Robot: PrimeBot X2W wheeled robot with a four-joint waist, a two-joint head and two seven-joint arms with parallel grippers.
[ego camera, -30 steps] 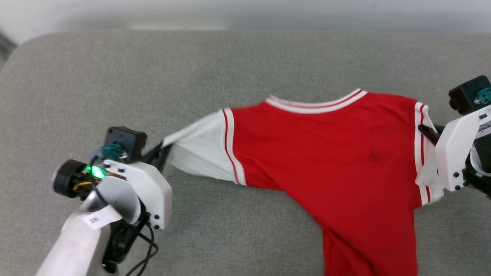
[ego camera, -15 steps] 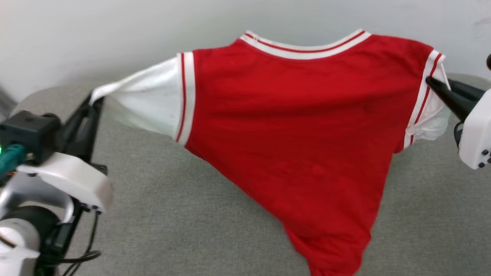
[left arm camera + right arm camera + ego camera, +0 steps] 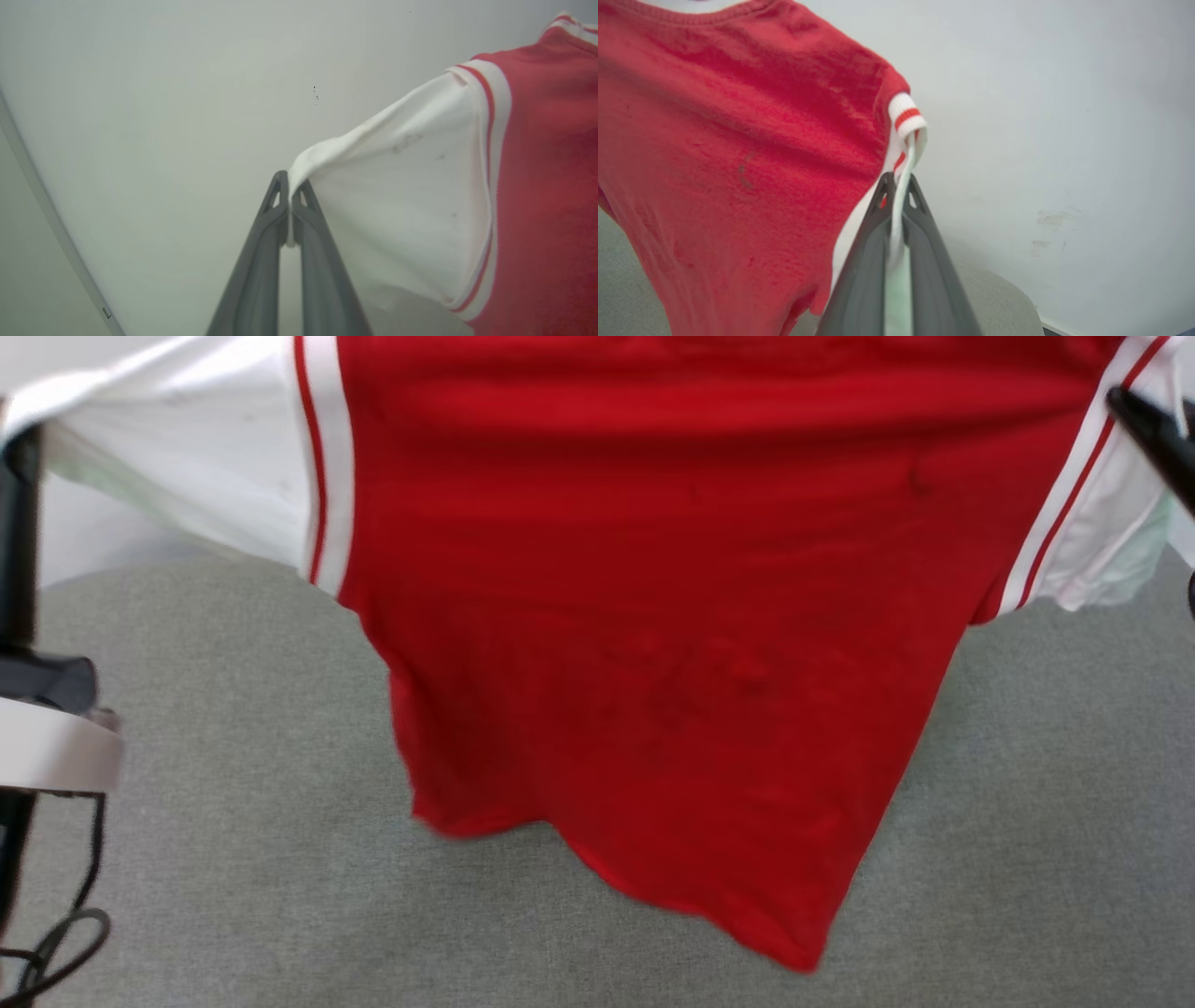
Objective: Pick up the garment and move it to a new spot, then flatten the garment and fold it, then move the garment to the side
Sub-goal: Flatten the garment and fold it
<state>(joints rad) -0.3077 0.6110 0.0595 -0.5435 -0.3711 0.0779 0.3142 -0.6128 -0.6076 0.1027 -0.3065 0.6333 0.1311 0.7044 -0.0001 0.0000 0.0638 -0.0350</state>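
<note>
Garment (image 3: 653,663) was hanging above the surface (image 3: 233,756), spread broadside between the two pincers, in front of the pale wall (image 3: 163,93) behind the surface.

Left pincer (image 3: 289,191): fingers pressed together on the edge of the white sleeve on the robot's left. A fold of white cloth was nipped between the tips, and the sleeve was pulled out into a taut cone.

Right pincer (image 3: 897,184): fingers closed on the other sleeve. A strip of white cloth ran down between them, with the striped cuff bunched just past the tips.

Garment appearance:
- Body plain red, with horizontal tension creases across the upper part.
- Short white sleeves, each joined to the body by a white band carrying a thin red stripe.
- Faint grey smudges on the left sleeve; a small dark mark on the red cloth in the right wrist view.
- Hem hung slanted, its lowest corner toward the robot's right and low over the surface. Could not tell whether that corner touched the surface.
- Hem edge blurred in the head view.

Surface: grey woven cloth, with a rounded corner.
</note>
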